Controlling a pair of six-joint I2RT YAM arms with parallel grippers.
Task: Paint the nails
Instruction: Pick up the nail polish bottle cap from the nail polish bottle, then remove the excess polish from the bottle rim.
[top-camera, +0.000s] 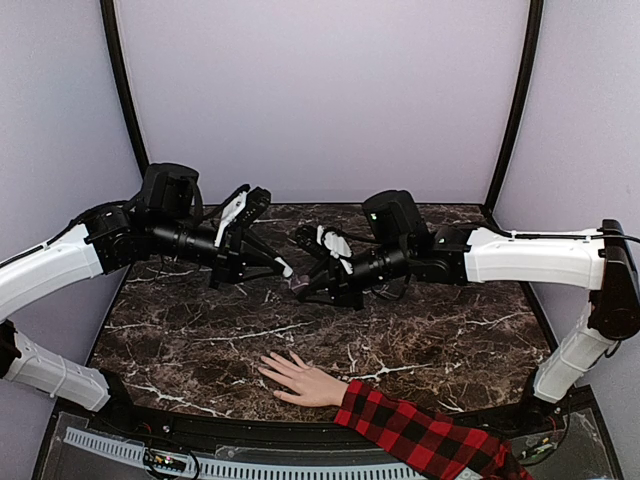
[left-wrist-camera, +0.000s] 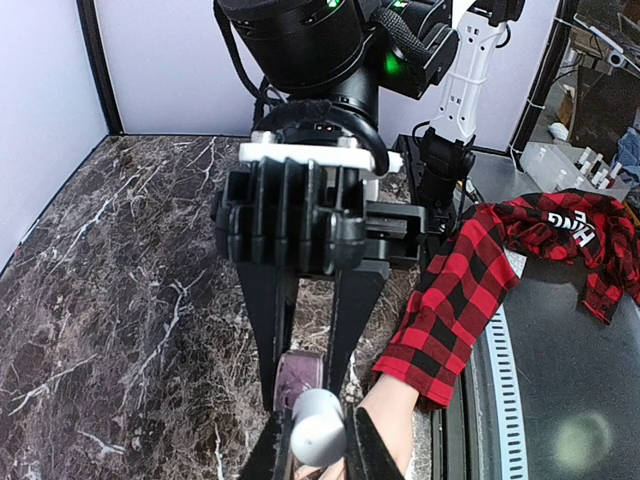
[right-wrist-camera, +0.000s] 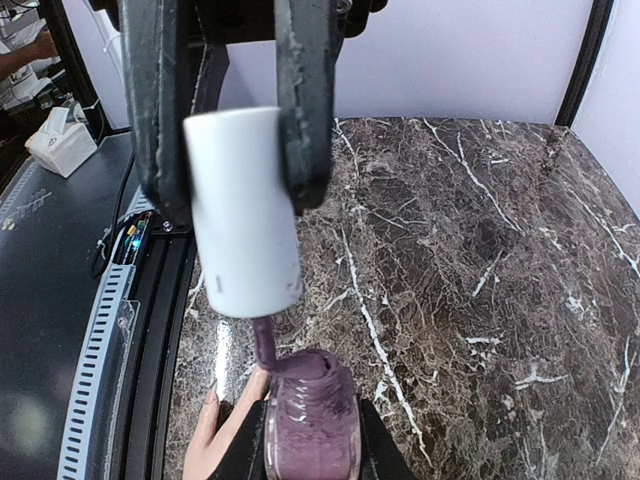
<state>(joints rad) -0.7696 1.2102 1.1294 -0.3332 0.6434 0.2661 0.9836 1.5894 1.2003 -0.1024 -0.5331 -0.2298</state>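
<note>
Left claw (right-wrist-camera: 238, 192) tight on white cap (right-wrist-camera: 245, 245), right claw (right-wrist-camera: 312, 455) around purple bottle (right-wrist-camera: 312, 405), brush tip out of sight inside.

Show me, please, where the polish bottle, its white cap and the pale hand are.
polish bottle (right-wrist-camera: 312, 425), right wrist view, on its purple body.
white cap (right-wrist-camera: 240, 230), right wrist view, middle of its side.
pale hand (top-camera: 305, 383), top external view, on the back of the hand.
</note>
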